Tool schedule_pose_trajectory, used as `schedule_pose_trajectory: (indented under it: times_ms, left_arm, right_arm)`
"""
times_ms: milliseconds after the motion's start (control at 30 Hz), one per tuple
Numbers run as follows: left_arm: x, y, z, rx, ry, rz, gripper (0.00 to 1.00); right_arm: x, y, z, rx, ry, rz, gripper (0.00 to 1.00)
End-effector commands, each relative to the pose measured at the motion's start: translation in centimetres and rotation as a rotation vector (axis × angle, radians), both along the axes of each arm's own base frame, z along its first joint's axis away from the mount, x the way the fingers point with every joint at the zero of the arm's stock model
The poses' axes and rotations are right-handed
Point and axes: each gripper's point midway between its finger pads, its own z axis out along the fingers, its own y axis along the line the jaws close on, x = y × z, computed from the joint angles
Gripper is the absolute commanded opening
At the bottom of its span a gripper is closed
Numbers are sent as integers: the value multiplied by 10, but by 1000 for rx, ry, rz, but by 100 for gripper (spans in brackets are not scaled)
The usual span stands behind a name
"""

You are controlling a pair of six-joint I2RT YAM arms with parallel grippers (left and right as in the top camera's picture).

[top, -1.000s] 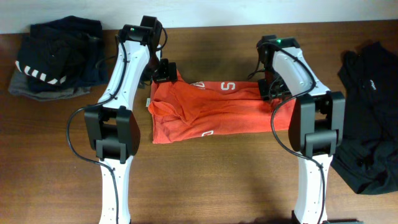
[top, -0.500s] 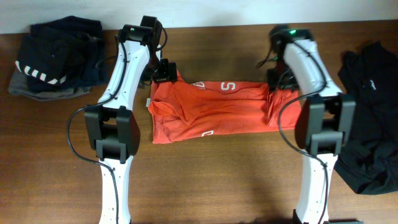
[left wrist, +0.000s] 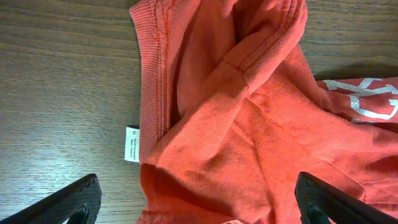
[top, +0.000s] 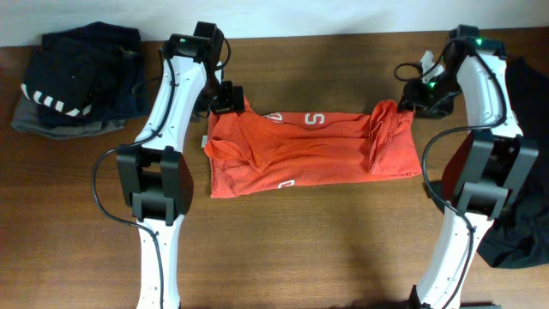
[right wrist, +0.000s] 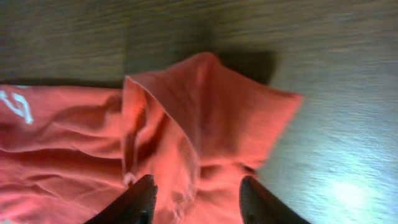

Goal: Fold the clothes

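Note:
The orange-red T-shirt [top: 300, 150] lies crumpled across the middle of the table, with white lettering [top: 313, 118] along its far edge. My left gripper [top: 227, 99] hovers over its far-left corner, wide open. In the left wrist view the T-shirt [left wrist: 249, 124] and a white label [left wrist: 131, 144] lie below that gripper [left wrist: 196, 190], untouched. My right gripper [top: 418, 93] is at the shirt's far-right corner. In the right wrist view a raised bunch of the T-shirt [right wrist: 205, 106] runs between the jaws of that gripper [right wrist: 199, 196], which stand partway apart.
A dark navy and grey pile with white stripes [top: 73, 81] sits at the back left. A loose black garment [top: 523, 172] lies at the right edge, partly behind my right arm. Bare wooden table [top: 300, 249] stretches in front of the shirt.
My right gripper has swung to the right and away, leaving the shirt's right part lying where it was. The left arm has not moved.

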Motion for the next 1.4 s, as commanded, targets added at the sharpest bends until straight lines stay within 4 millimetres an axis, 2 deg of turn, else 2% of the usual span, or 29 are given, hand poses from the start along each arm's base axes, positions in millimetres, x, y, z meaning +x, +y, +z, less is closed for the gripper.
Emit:
schedule_pose_trajectory:
  times_ms: [0, 200, 267, 433, 533, 700, 733, 900, 1100, 1267, 1300, 1367]
  left_arm:
    - [0, -3, 6, -12, -14, -18, 99]
    - [-1, -3, 6, -11, -10, -18, 99]
    - [-1, -3, 6, -11, -10, -18, 99]
    - [-1, -3, 6, -11, -11, -18, 99]
    - [-1, -3, 6, -11, -11, -18, 99]
    - [-1, -3, 6, -11, -11, -18, 99]
    - [-1, -3, 6, -11, -11, -18, 99]
    - [-1, -3, 6, -11, -11, -18, 99]
    - [0, -3, 6, -12, -15, -18, 99]
    - [2, -3, 7, -14, -22, -18, 99]
    - [2, -3, 7, -14, -21, -18, 99]
    - [2, -3, 7, -14, -22, -18, 99]
  right_arm:
    - [-4, 26, -13, 93, 6, 51, 47]
    - [-11, 38, -45, 96, 34, 46, 47]
    - [-12, 39, -49, 97, 36, 42, 42]
    - [-11, 52, -49, 97, 34, 70, 25]
    - [-11, 62, -49, 94, 34, 94, 18]
    - [-9, 87, -43, 91, 25, 148, 11]
    - [-8, 96, -35, 89, 14, 169, 10]
    - [-7, 108, -10, 59, -9, 198, 12]
    - [-16, 81, -13, -141, 56, 129, 12]
    - [-24, 98, -13, -141, 77, 168, 19]
    - [-27, 106, -13, -141, 87, 187, 25]
    - [-31, 116, -13, -143, 94, 216, 33]
